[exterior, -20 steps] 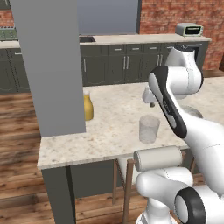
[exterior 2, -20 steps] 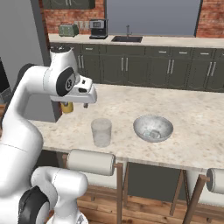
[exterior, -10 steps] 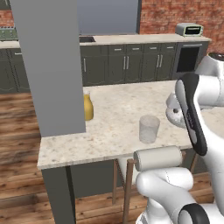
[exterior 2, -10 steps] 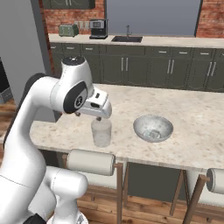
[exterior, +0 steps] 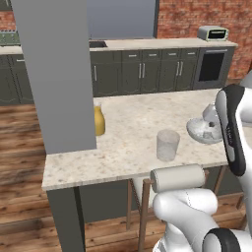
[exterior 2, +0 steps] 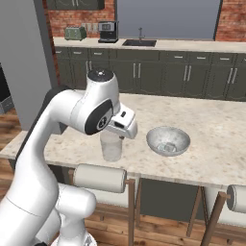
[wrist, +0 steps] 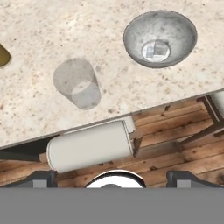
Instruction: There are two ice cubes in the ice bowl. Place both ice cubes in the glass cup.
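The glass cup (exterior 2: 111, 145) stands clear and upright near the counter's front edge, also seen as cup (exterior: 168, 144) and cup (wrist: 78, 83). To its right sits the pale grey ice bowl (exterior 2: 154, 134), with the two ice cubes (exterior 2: 168, 147) lying side by side at its bottom. From the hand view the ice cubes (wrist: 156, 50) rest in the middle of the bowl (wrist: 131, 33). My gripper (wrist: 113, 178) hangs above the counter's front edge, between cup and bowl. Its fingertips (wrist: 43, 177) stand wide apart and open, holding nothing. In the left base view my forearm covers part of the bowl (exterior: 199, 132).
A yellow-orange jug (exterior: 99, 120) stands at the counter's left beside a tall grey pillar (exterior: 59, 74). Stools with white cylindrical backs (exterior 2: 98, 178) line the counter's front edge, one directly below the hand (wrist: 89, 146). Wooden floor lies beyond the edge.
The arm has swung right and lower, from near the jug, past the cup, to between the cup and the bowl. Cup, bowl and ice cubes have not moved.
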{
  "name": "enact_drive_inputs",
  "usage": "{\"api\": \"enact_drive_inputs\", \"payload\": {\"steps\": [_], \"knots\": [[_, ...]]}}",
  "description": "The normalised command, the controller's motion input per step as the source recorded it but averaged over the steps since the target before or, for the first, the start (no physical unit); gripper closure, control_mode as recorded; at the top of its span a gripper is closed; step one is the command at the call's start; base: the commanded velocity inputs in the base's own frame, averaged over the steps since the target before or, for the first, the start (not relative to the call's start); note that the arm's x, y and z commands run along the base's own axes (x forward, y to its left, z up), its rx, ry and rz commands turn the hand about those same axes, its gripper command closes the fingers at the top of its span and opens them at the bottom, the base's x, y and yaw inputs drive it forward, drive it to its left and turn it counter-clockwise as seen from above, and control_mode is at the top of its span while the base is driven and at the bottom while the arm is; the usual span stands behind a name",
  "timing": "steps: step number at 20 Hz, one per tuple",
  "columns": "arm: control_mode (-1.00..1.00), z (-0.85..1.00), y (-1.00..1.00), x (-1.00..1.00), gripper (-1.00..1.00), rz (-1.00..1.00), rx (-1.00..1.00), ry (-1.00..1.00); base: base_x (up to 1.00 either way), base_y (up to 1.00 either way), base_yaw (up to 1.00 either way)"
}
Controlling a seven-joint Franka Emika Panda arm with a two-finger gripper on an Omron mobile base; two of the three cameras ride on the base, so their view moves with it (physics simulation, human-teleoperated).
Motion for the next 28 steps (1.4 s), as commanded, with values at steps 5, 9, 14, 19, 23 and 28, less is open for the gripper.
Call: {"api": "enact_drive_inputs", "payload": {"steps": [5, 9, 14, 19, 23, 28], "knots": [[-1.00, 0.00, -0.24, 0.00, -1.00, -0.08, 0.03, 0.00, 0.00, 0.00, 0.00], [-1.00, 0.00, -0.09, 0.00, -1.00, 0.00, 0.00, 0.00, 0.00, 0.00, 0.00], [-1.00, 0.00, -0.06, 0.00, -1.00, 0.00, 0.00, 0.00, 0.00, 0.00, 0.00], [-1.00, -0.02, -0.22, 0.07, -1.00, 0.00, 0.00, 0.00, 0.00, 0.00, 0.00], [-1.00, -0.05, -0.42, 0.25, -1.00, 0.00, 0.00, 0.00, 0.00, 0.00, 0.00], [-1.00, 0.00, -0.35, 0.34, -1.00, 0.00, 0.01, -0.01, 0.00, 0.00, 0.00]]}}
